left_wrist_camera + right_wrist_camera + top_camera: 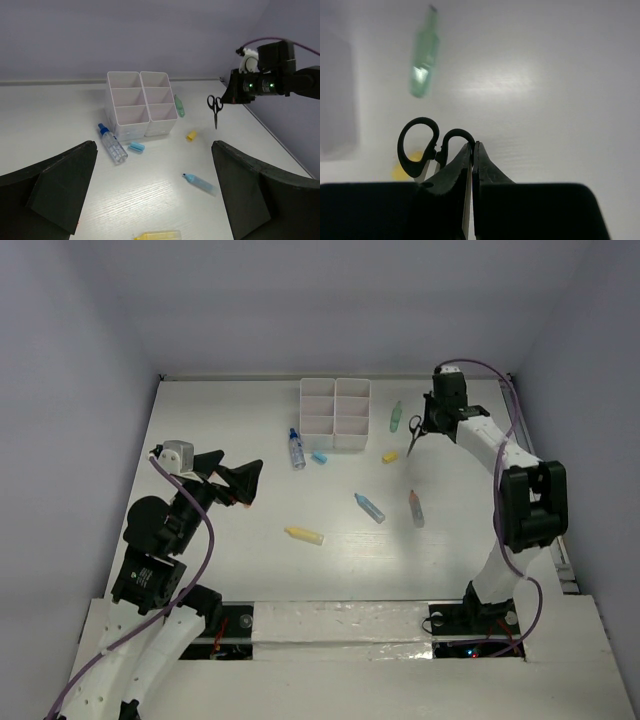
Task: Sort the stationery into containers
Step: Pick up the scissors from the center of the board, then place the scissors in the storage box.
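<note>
My right gripper (472,147) is shut on a pair of black-handled scissors (422,147), whose handle loops stick out past the fingertips. It holds the scissors (414,430) in the air just right of the white compartment organizer (336,412), as the left wrist view also shows (215,107). My left gripper (240,480) hovers open over the left side of the table and holds nothing. Loose on the table lie a green marker (396,417), a yellow cap (390,455), a blue highlighter (369,507), an orange marker (416,508) and a yellow highlighter (304,535).
A clear bottle with a blue cap (296,448) and a light blue cap (320,456) lie just left of and in front of the organizer. White walls close in the table at the back and sides. The organizer's compartments (141,102) look empty.
</note>
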Controlling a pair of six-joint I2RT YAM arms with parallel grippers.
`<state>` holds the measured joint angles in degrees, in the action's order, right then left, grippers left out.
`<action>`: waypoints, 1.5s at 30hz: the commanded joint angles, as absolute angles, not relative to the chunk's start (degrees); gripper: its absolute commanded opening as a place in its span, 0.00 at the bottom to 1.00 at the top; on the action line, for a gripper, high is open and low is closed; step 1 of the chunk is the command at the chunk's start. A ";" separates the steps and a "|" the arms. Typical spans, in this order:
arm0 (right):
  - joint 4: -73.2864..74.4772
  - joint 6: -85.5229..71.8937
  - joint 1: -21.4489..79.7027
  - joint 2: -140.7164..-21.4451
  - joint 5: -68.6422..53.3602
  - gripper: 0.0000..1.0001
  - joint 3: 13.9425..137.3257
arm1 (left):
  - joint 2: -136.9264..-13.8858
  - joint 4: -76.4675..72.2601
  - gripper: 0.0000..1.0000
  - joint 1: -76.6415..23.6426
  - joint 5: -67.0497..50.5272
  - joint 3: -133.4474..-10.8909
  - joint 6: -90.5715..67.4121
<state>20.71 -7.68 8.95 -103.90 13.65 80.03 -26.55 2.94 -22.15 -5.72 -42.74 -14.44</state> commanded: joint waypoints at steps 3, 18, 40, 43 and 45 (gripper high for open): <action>0.90 -3.61 18.44 -95.89 16.78 0.00 77.88 | -27.07 1.05 0.99 -22.50 -5.36 -44.38 -13.89; -36.20 23.63 37.61 -118.11 29.62 0.00 94.73 | -28.74 1.32 0.99 -21.97 -4.04 -44.21 -13.71; -44.21 28.13 38.85 -130.87 29.44 0.00 101.87 | -29.97 1.06 0.99 -20.92 -5.27 -44.21 -13.80; -45.08 28.30 38.85 -131.22 29.53 0.02 100.12 | -30.15 1.05 0.99 -20.92 -5.45 -44.21 -13.80; -45.70 28.47 38.85 -131.05 29.53 0.07 99.32 | -30.15 0.97 0.99 -20.39 -5.54 -44.21 -13.80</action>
<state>-39.68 27.83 38.68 -130.96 28.56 100.47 -29.82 3.22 -21.04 -4.60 -42.74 -14.37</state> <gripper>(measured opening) 0.066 0.990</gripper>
